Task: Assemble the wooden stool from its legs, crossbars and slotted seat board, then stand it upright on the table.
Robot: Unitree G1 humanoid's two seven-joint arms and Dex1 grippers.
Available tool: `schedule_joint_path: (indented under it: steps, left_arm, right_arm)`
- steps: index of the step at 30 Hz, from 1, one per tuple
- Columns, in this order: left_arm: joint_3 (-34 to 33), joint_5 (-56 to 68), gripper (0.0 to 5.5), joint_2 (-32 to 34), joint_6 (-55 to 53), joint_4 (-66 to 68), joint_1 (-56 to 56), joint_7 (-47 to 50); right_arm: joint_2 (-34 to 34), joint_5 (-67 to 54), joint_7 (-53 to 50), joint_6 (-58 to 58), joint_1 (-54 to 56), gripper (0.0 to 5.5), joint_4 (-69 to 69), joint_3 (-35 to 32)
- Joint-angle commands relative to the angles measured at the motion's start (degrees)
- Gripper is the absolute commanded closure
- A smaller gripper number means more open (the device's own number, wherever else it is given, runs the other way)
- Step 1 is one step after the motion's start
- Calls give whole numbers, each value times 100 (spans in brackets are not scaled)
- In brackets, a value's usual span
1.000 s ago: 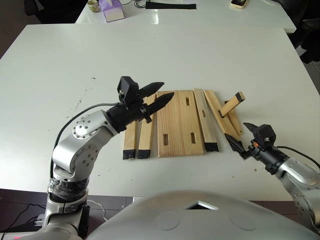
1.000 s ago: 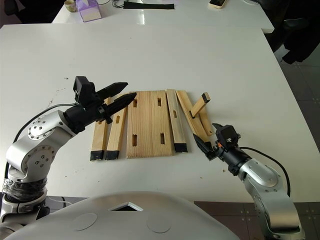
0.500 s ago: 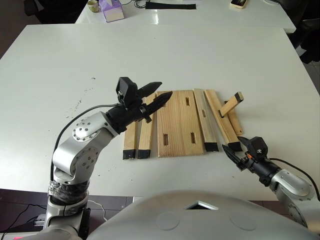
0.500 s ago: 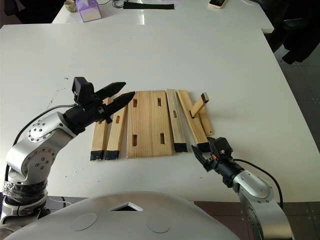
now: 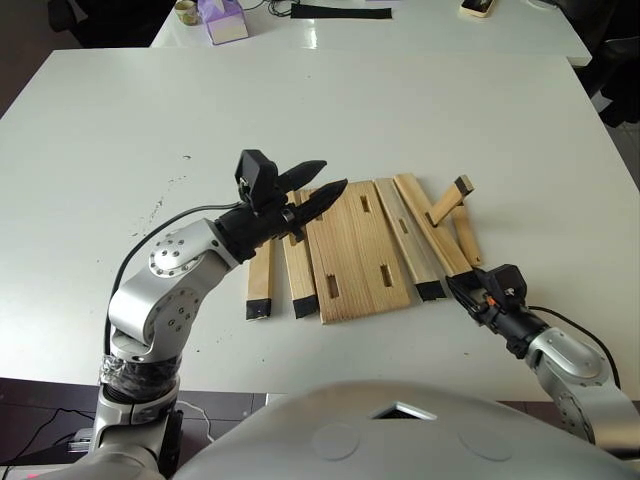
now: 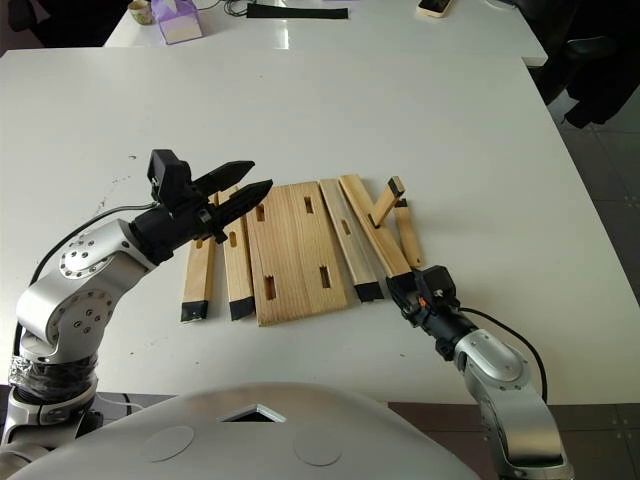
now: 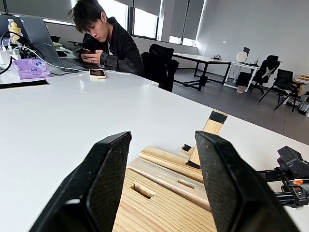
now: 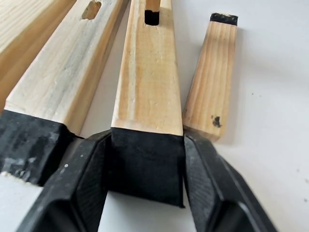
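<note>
The stool is unbuilt: its seat board lies flat on the table, with every other part laid alongside it. The left legs lie just left of the board. On its right come an inner leg, then an outer leg, then a short bar. A crossbar stands tilted, its low end at the outer leg. The slots face up, probably so the joints can be fed from above.

The right claw sits just right of the board's near corner. Its fingers are closed on the outer leg's black cap, a tip grip that I judge is meant to draw that leg clear of its neighbours. The left claw hovers above the board's far left corner, spread wide and holding nothing, seemingly ready to take a left leg or steady the board.

No label or writing can be read on the wood; only black end caps mark it.
</note>
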State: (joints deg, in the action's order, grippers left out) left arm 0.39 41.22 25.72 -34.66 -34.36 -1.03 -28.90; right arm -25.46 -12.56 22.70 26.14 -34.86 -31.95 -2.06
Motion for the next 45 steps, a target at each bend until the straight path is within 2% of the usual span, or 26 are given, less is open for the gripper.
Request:
schedule_joint_path:
  steps: [1, 10, 17, 25, 32, 41, 45]
  left_arm:
    - [35, -34, 305, -8, -77, 29, -66, 34]
    - [-156, 10, 305, -136, -62, 86, -83, 210]
    - [-596, 426, 305, -309, -215, 379, -356, 439]
    - [-718, 546, 305, -352, -367, 553, -506, 587]
    - [-646, 445, 305, -343, -397, 471, -411, 621]
    - [-526, 349, 305, -306, -394, 447, -363, 576]
    - [-526, 350, 305, -276, -401, 456, -377, 555]
  right_arm:
    - [47, 28, -3, 49, -30, 343, 133, 37]
    - [196, -563, 95, -38, 451, 343, -8, -558]
    - [323, -1166, 172, -58, 989, 343, -246, -904]
    - [-193, -930, 649, 61, 600, 343, -8, -586]
    - [-613, -645, 1002, -99, 338, 343, 494, -708]
    - [-1184, -124, 1503, -210, -274, 346, 685, -173]
    - [-1349, 1, 1519, -289, -365, 346, 806, -135]
